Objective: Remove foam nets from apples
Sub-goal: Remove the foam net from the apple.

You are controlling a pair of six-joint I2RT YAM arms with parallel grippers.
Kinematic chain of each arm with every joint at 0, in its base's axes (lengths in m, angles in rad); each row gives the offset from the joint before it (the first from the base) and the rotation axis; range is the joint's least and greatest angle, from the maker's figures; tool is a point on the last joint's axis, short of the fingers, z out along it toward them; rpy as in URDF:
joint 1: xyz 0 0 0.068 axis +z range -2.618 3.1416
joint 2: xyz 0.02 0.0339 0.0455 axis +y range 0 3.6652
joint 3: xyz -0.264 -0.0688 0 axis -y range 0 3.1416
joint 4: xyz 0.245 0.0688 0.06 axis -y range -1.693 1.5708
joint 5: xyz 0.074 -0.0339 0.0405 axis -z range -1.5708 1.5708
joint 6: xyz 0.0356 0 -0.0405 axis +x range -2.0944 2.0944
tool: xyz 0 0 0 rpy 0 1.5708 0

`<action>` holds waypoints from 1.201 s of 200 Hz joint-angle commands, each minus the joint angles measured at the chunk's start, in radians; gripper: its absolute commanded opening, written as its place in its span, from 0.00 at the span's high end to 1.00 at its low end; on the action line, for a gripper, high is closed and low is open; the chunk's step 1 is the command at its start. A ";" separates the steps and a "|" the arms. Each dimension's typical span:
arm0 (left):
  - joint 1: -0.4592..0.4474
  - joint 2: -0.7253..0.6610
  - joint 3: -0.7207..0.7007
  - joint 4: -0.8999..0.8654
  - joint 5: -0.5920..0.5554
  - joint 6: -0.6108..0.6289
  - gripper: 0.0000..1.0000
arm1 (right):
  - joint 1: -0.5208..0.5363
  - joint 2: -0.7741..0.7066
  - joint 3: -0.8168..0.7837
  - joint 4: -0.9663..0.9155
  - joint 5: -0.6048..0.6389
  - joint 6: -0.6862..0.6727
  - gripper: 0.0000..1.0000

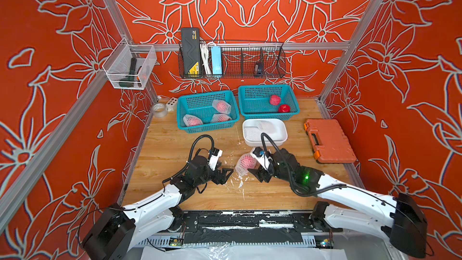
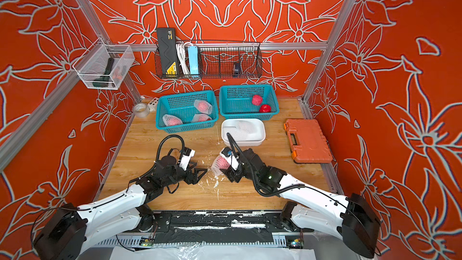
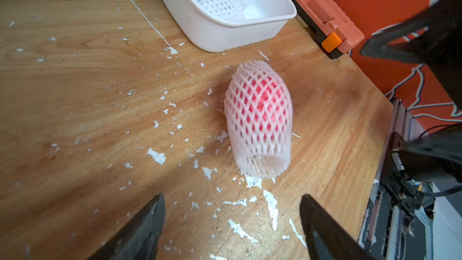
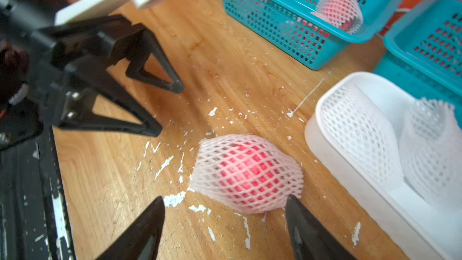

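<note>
The table (image 1: pixel 175 146) is carrying everything. Behind the tray (image 1: pixel 283 136), the rear basket (image 1: pixel 262 92) is holding two bare apples (image 1: pixel 284 108); behind and left of the tray, the left basket (image 1: pixel 197 100) is holding three netted apples (image 1: pixel 221 106). The tray is holding two empty nets (image 1: pixel 265 127). Left of the tray's front, the left fingers (image 3: pixel 142 231) are standing spread and empty. Just before the tray, the right fingers (image 4: pixel 142 233) are spread, gripping nothing (one tip is just beside the net (image 3: pixel 260 146)). That net is lying on the table around its apple (image 3: pixel 265 96).
</note>
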 commanded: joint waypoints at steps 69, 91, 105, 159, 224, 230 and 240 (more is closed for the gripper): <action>0.171 -0.030 -0.091 0.141 0.119 -0.098 0.15 | 0.321 0.310 -0.068 0.353 0.452 -0.574 0.13; 0.172 -0.044 -0.097 0.141 0.125 -0.088 0.16 | 0.326 0.408 -0.061 0.442 0.515 -0.663 0.11; 0.172 -0.053 -0.103 0.139 0.130 -0.085 0.16 | 0.327 0.461 -0.057 0.500 0.545 -0.719 0.11; 0.172 -0.079 -0.112 0.135 0.145 -0.075 0.17 | 0.317 0.731 -0.029 0.825 0.666 -0.912 0.13; 0.172 -0.088 -0.112 0.127 0.149 -0.071 0.17 | 0.275 0.794 -0.015 0.890 0.692 -0.882 0.32; 0.172 -0.085 -0.112 0.128 0.150 -0.071 0.17 | 0.272 0.789 -0.019 0.881 0.691 -0.878 0.36; 0.172 -0.082 -0.112 0.130 0.149 -0.070 0.18 | 0.262 0.779 -0.015 0.847 0.683 -0.856 0.39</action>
